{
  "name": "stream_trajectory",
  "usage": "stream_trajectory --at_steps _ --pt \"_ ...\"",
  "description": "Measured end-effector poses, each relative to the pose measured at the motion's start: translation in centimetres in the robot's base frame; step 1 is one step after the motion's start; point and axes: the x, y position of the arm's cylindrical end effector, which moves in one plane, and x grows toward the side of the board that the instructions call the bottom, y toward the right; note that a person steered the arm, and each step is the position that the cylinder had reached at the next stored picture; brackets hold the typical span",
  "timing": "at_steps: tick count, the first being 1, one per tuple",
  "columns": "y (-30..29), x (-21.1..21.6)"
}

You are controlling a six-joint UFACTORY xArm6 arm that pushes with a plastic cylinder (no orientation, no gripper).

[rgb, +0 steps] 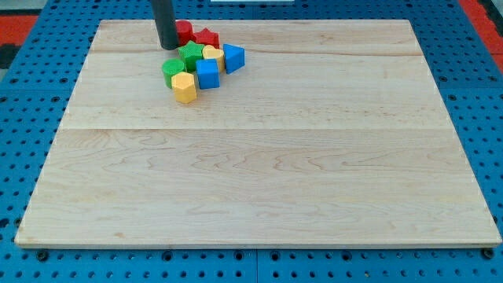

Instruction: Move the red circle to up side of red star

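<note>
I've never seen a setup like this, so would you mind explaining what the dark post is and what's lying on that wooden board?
There is only one picture, taken from a single camera looking down at an angle across a pale wooden board that rests on a blue perforated base. The dark post is the end of a robot arm. It has no fingers and holds nothing; it only slides my tip along the board to push blocks.

All the blocks sit in one tight cluster near the view's top, left of centre. My tip stands at the cluster's upper left, right beside the red circle, which it partly hides. To the right of that is the red star. Below them lie two green blocks, two yellow blocks, a blue cube and a blue triangular block.
</note>
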Motion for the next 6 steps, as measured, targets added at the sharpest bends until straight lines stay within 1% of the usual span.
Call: stream_trajectory --at_steps 1,2,3,4,5,6 --pt "-4.6 -0.3" --pt "-5.0 -2.1" --pt "-4.1 -5.3" --pt "-2.6 -4.6" --pt "1.7 -2.4" --pt "0.6 -4.7"
